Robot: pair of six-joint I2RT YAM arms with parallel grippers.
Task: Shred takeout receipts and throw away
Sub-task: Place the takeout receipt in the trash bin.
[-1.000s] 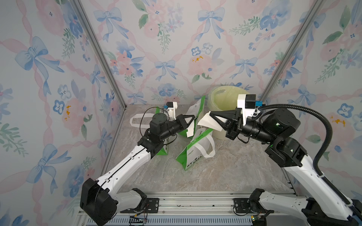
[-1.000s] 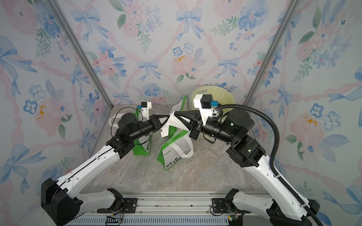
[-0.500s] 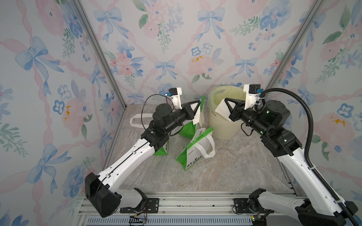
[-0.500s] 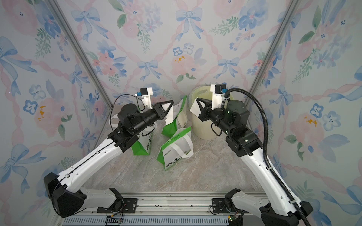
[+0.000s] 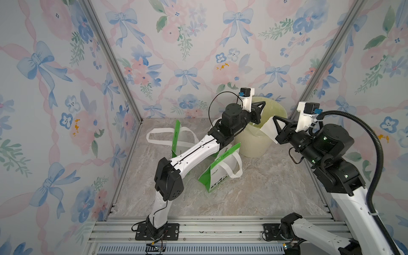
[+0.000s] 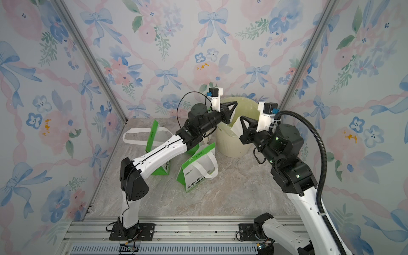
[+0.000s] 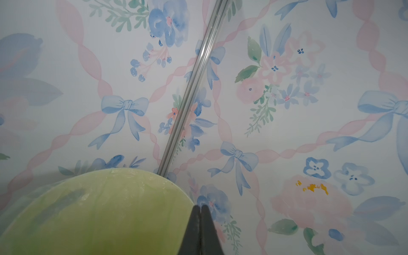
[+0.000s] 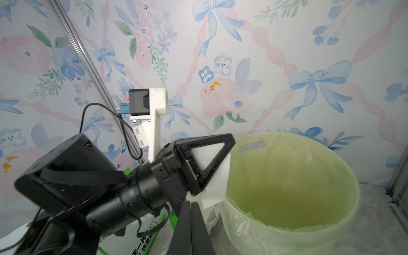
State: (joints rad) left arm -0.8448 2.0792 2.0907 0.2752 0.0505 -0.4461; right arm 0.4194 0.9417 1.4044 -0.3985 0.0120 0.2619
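My right gripper (image 5: 273, 117) is shut on a white piece of takeout receipt (image 5: 268, 130) that hangs over the near rim of the pale green lined bin (image 5: 260, 145). My left gripper (image 5: 263, 102) reaches over the bin's left rim with its fingers pressed together. In the right wrist view, white receipt paper (image 8: 205, 154) shows through the cut-out of the left gripper's finger and sticks out below it. The left wrist view shows shut fingertips (image 7: 196, 212) above the bin (image 7: 99, 209) and no paper. The right gripper (image 8: 190, 202) looks shut in its own view.
Three green-and-white bags with white loop handles lie on the marble floor, one (image 5: 220, 174) in front of the bin and two (image 5: 176, 136) under the left arm. Floral walls enclose three sides, and the bin sits in the back right corner.
Both grippers were together above the bags on one white paper. They have parted and swung back and right to the bin, each with white paper.
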